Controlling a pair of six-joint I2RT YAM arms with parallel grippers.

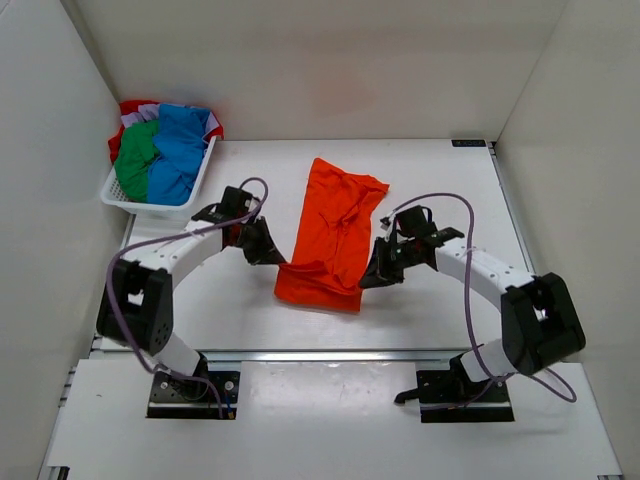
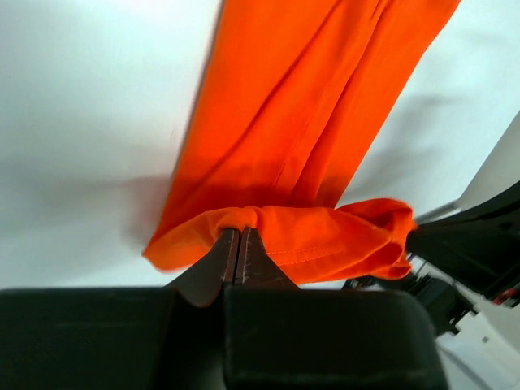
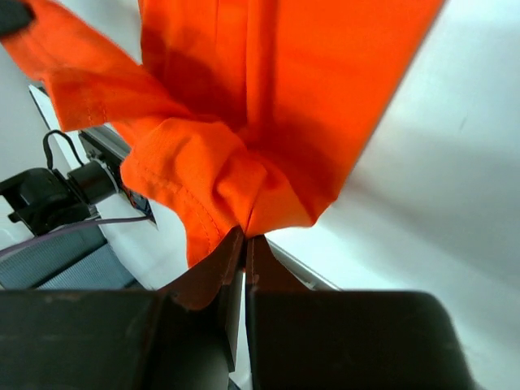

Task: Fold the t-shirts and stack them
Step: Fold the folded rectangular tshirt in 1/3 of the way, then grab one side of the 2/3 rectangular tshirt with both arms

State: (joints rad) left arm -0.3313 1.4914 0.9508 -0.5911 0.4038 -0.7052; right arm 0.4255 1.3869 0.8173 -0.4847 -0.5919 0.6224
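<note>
orange t-shirt (image 1: 333, 238), rumpled, near hem doubled over

You have open table (image 1: 450, 165) to the right of the orange t-shirt (image 1: 335, 225), and a narrower lane between it and the white basket (image 1: 150, 205). That basket, heaped with t-shirts (image 1: 165, 150), blocks the far left corner. The orange t-shirt itself lies across the middle. White walls (image 1: 45, 170) hem the table on the left, right and far sides.

A robotics lab cell: plain white panels (image 1: 300, 70) stand beyond and beside the jaws, boxing in the white table (image 1: 450, 190) beneath them. Behind the jaws, two cabled arms (image 1: 150, 290) sit bolted on black plates (image 1: 190, 395) by a metal rail (image 1: 320, 355).
</note>
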